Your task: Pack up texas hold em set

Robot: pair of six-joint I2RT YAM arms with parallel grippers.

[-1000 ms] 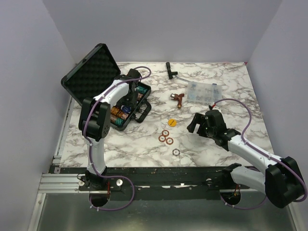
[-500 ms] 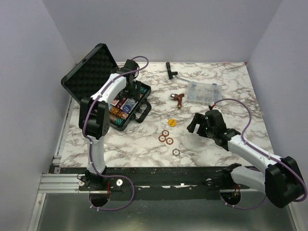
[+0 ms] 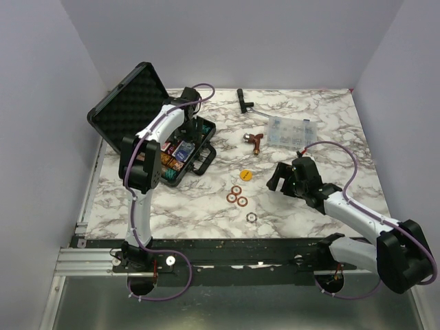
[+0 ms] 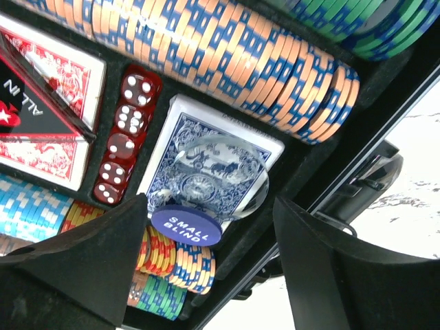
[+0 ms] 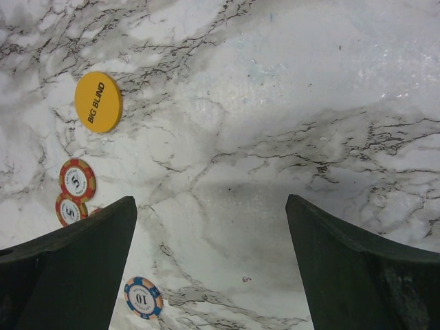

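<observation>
The black briefcase [image 3: 201,159] lies open at the left, its foam lid [image 3: 127,103] tilted back. My left gripper [image 3: 190,135] hangs over the tray, open and empty. In the left wrist view, between its fingertips [image 4: 210,265], I see the blue card deck [image 4: 180,127] with a clear round disc [image 4: 230,175] on it. A blue SMALL BLIND button [image 4: 187,225] lies tilted at the deck's edge. Red dice [image 4: 124,137] and rows of chips [image 4: 227,55] fill the slots. My right gripper [image 3: 278,177] is open above bare table [image 5: 213,275]. A yellow BIG BLIND button [image 5: 98,102] and loose chips [image 5: 77,180] lie to its left.
A clear compartment box [image 3: 292,130] sits at the back right. A black T-shaped tool [image 3: 243,100] and a brown object [image 3: 256,141] lie near it. Several loose chips [image 3: 237,198] and the yellow button [image 3: 245,174] lie mid-table. Walls close in on three sides.
My left wrist rose toward the back of the case, then came down again over the card deck. The right arm has barely moved.
</observation>
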